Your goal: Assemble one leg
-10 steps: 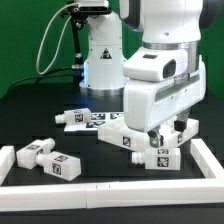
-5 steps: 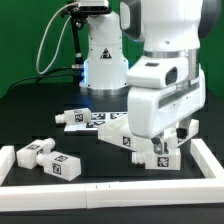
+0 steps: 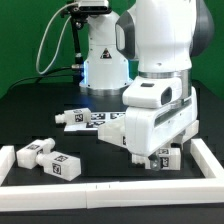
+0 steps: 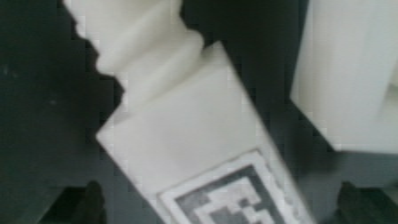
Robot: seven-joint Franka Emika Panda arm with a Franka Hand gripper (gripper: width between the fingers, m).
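Note:
Several white legs with black-and-white tags lie on the black table. One leg (image 3: 166, 157) lies at the exterior view's right, partly hidden under my gripper (image 3: 158, 150), which is low over it. In the wrist view this leg (image 4: 187, 120) runs lengthwise between my two dark fingers (image 4: 75, 200), its screw end far from the fingers and its tag near them. My gripper (image 4: 214, 202) is open, with a dark gap on each side of the leg. I cannot tell whether the fingers reach the table.
Two more legs (image 3: 35, 152) (image 3: 63, 166) lie at the exterior view's left and another leg (image 3: 71, 118) further back. A flat white tagged piece (image 3: 104, 121) lies mid-table. A raised white rim (image 3: 110, 186) borders the front and sides. Another white part (image 4: 347, 60) lies beside the leg.
The arm has come down over the leg at the exterior view's right. The gripper now hides part of the leg below it. The other parts have not moved.

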